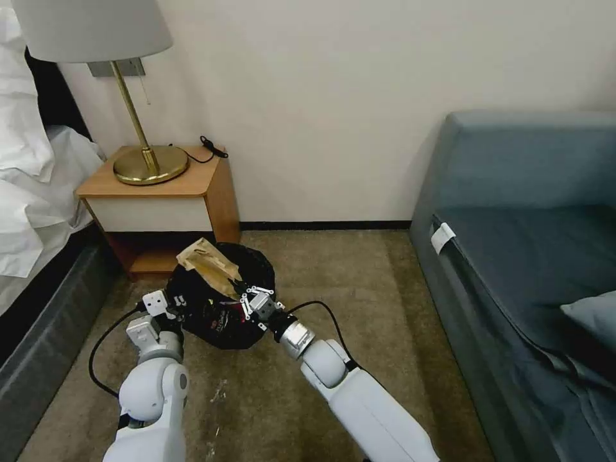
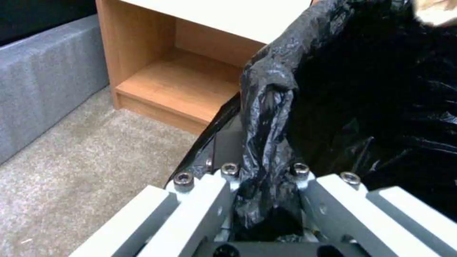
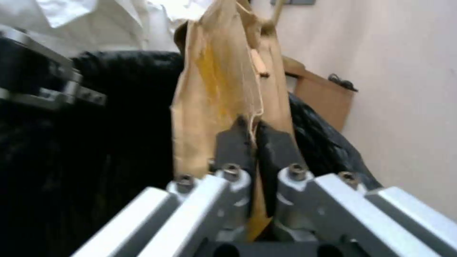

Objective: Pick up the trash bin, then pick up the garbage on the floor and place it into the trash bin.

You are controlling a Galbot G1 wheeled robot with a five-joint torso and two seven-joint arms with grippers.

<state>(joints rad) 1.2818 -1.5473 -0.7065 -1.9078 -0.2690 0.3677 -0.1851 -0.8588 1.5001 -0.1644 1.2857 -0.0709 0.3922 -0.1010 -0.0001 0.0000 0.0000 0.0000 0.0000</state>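
The trash bin (image 1: 221,301), wrapped in its crinkled black bag, hangs tilted just above the carpet in front of the nightstand. My left gripper (image 1: 176,307) is shut on the bag-covered rim at the bin's left side; the left wrist view shows the black plastic (image 2: 266,117) pinched between the fingers. A tan-brown paper wrapper (image 1: 206,264), one piece of garbage, sticks up over the bin's open mouth. My right gripper (image 1: 242,296) is shut on its lower edge; the right wrist view shows the wrapper (image 3: 214,85) clamped between the dark pads (image 3: 233,146). The floor (image 1: 359,289) is beige-brown carpet.
A wooden nightstand (image 1: 160,192) with a brass lamp (image 1: 144,160) stands just behind the bin. A bed with white linen (image 1: 32,192) runs along the left. A blue-grey sofa (image 1: 526,244) fills the right. Open carpet lies between bin and sofa.
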